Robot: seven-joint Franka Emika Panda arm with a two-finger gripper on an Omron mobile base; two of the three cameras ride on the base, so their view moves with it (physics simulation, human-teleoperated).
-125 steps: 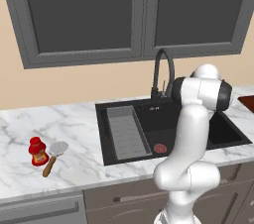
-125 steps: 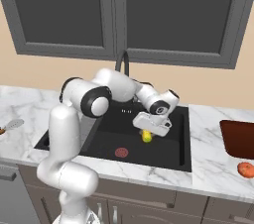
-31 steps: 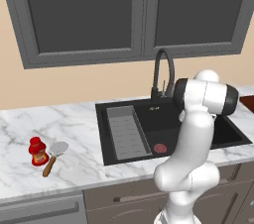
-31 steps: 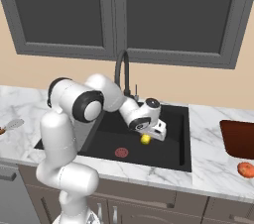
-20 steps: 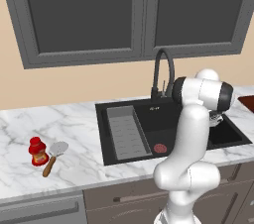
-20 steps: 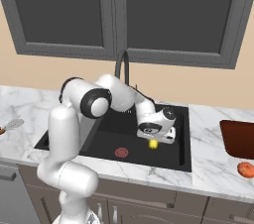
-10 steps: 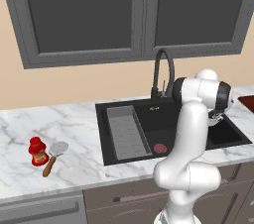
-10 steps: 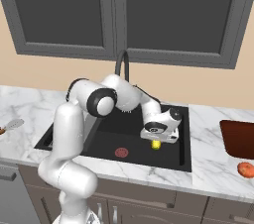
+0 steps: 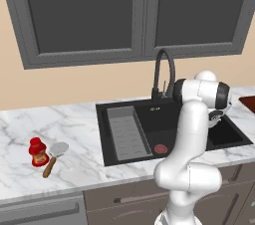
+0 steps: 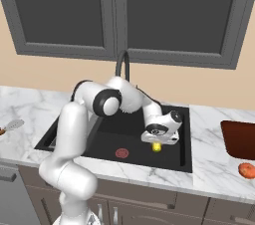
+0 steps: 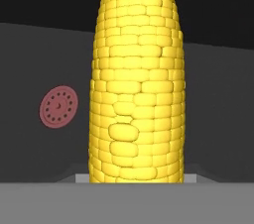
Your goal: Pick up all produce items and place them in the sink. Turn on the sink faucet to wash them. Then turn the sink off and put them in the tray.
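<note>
My gripper (image 10: 157, 142) is down inside the sink (image 10: 102, 144), in its right part, shut on the yellow corn cob (image 10: 157, 147). In the hand view the corn cob (image 11: 136, 84) stands tall right in front of the camera, with the round red drain (image 11: 59, 107) on the black sink floor behind it to the left. The fingertips are hidden behind the cob. The orange-red vegetable (image 10: 246, 170) lies on the counter at the far right, in front of the reddish-brown tray (image 10: 241, 139). The black gooseneck faucet (image 10: 122, 64) rises behind the basin.
A grey ribbed insert (image 9: 127, 132) fills the left part of the sink (image 9: 164, 117). A red squat bottle (image 9: 37, 152) and a wooden-handled spatula (image 9: 54, 154) lie on the marble counter far left. Dark cabinets hang above.
The hand has shifted slightly to the right and a touch lower in the basin, carrying the corn cob with it. Nothing else has moved.
</note>
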